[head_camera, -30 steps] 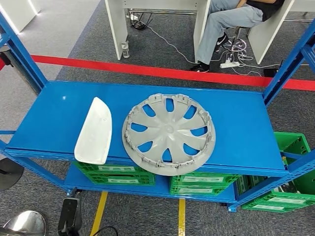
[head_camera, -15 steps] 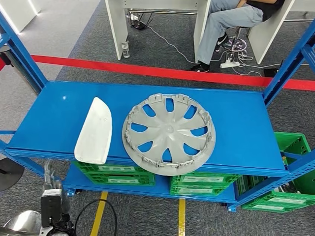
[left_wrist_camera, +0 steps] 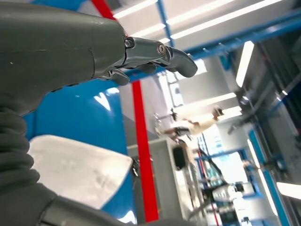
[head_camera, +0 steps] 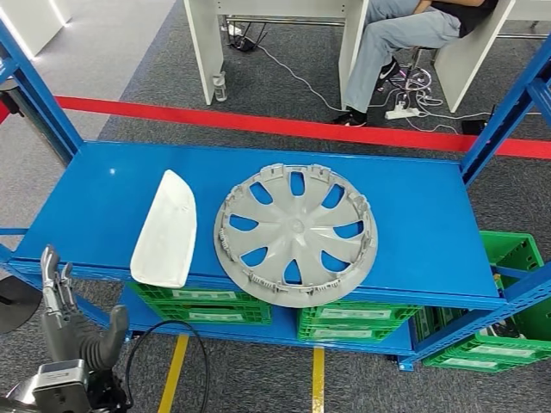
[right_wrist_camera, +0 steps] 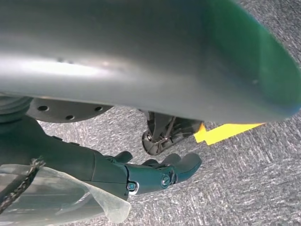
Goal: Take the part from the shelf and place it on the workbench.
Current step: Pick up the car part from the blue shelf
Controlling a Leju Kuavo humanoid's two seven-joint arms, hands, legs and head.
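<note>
Fingers spread, white part lengthwise front-to-back

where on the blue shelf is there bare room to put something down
The blue shelf is bare right of the hubcap, up to the right post. A smaller bare patch lies left of the white part. The back strip is free. The middle front is crowded; only a narrow gap separates the two parts.

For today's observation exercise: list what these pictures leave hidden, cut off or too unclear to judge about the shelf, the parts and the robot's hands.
- Green crates, head view: contents hidden under the blue shelf.
- Seated person, head view: cut off by the top edge.
- White part, left wrist view: partly covered by the left hand.
- Right hand, right wrist view: much of the floor hidden by a blurred silver body part.
</note>
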